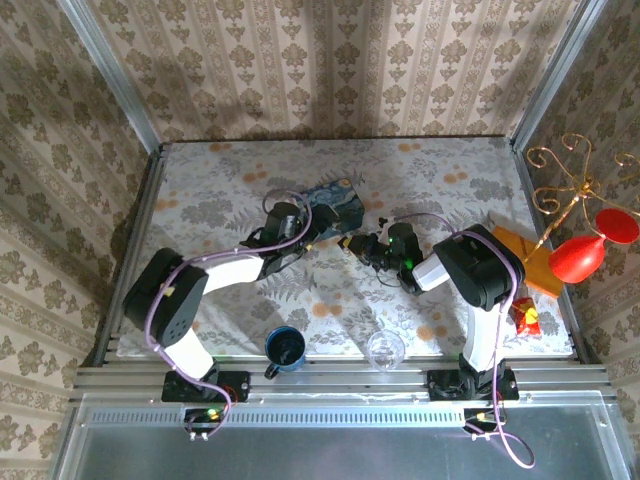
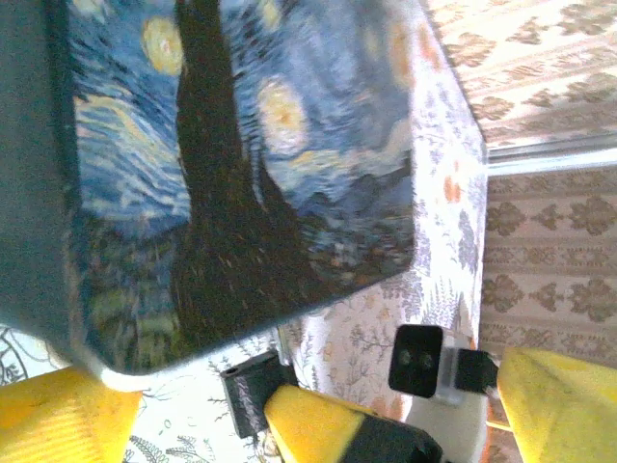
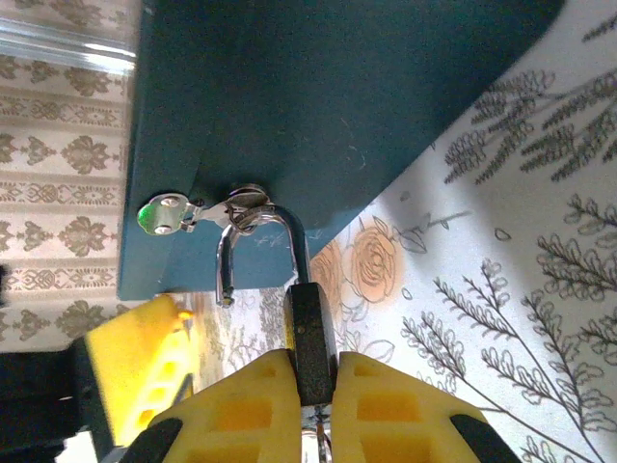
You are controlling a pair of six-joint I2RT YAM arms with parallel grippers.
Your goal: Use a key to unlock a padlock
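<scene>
The padlock (image 3: pixel 310 338) is a small dark block pinched between the yellow fingers (image 3: pixel 241 415) of my right gripper (image 3: pixel 313 371), which is shut on it. Its silver shackle (image 3: pixel 289 231) hooks through the hasp (image 3: pixel 169 212) on the blue starry-night tin (image 3: pixel 318 87), and one shackle leg hangs free of the body. A sliver of bright metal (image 3: pixel 319 434) shows under the padlock; I cannot tell whether it is the key. My left gripper (image 2: pixel 318 386) stands wide open beside the tin (image 2: pixel 241 164), facing the padlock (image 2: pixel 249 391). From above, both grippers (image 1: pixel 300 225) (image 1: pixel 355 245) meet at the tin (image 1: pixel 335 195).
A blue mug (image 1: pixel 285 348) and a clear cup (image 1: pixel 386 350) stand near the front edge. At the right are a red bulb-shaped object (image 1: pixel 575 258), an orange block (image 1: pixel 530 255), a gold wire stand (image 1: pixel 565 185) and a small red packet (image 1: pixel 525 317).
</scene>
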